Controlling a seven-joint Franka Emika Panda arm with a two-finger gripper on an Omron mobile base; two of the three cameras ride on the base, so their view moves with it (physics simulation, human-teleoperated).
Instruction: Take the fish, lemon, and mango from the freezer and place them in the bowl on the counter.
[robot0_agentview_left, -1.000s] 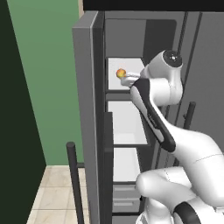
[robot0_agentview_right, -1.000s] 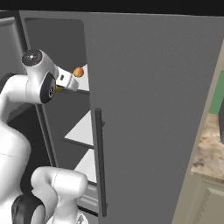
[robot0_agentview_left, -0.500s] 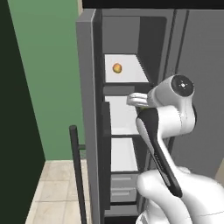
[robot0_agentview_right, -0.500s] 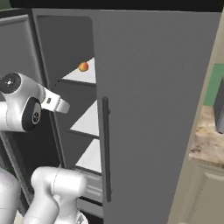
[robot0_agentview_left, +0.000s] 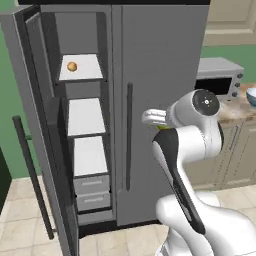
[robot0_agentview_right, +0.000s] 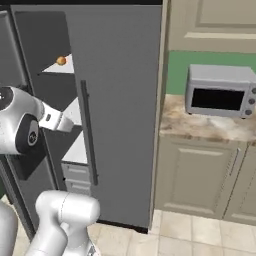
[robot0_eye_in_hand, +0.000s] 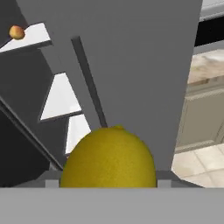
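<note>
The tool (robot0_eye_in_hand: 108, 186) is closed on the round yellow-olive lemon (robot0_eye_in_hand: 108, 159), which bulges up between its tips in the hand view, in front of the closed wider grey fridge door (robot0_agentview_left: 160, 100). The narrow grey freezer (robot0_agentview_left: 82, 130) stands open, and the small orange mango (robot0_agentview_left: 72, 66) lies alone on its top white shelf (robot0_agentview_left: 87, 70). The pale blue-white bowl (robot0_agentview_left: 251, 96) sits on the beige marbled stone desk (robot0_agentview_right: 210, 127), just beside the silver microwave (robot0_agentview_right: 220, 90).
</note>
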